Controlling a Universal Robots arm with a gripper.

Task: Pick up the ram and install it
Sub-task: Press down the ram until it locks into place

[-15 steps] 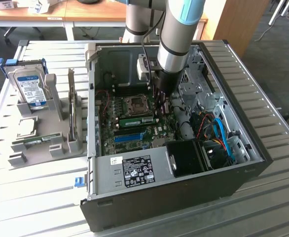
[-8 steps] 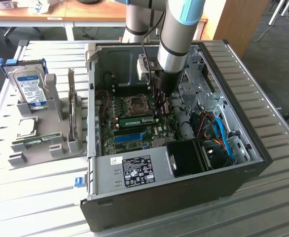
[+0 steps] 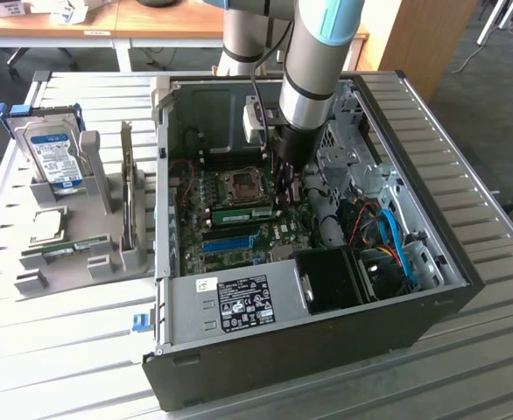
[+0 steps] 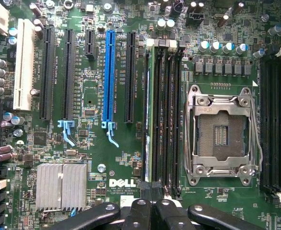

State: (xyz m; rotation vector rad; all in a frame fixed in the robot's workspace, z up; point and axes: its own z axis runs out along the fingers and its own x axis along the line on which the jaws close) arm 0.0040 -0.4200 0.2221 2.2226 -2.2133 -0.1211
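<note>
The ram [image 3: 241, 215] is a long green stick standing on edge in a memory slot of the motherboard [image 3: 239, 241], just in front of the CPU socket [image 3: 240, 183]. In the wrist view the ram [image 4: 150, 115] shows edge-on, beside several black slots. My gripper [image 3: 283, 196] reaches down into the open case, over the end of the ram on the exterior view's right. Its black fingers [image 4: 139, 213] are pressed together, and the gripper [image 4: 150, 205] is shut with nothing visible between them. I cannot tell whether they touch the ram.
A grey holder [image 3: 99, 227] on the exterior view's left carries a blue-labelled hard drive [image 3: 53, 156], a CPU chip [image 3: 46, 226] and another green stick [image 3: 64, 252]. The case walls [image 3: 265, 350], the drive cage [image 3: 344, 157] and cables [image 3: 388, 236] crowd the arm.
</note>
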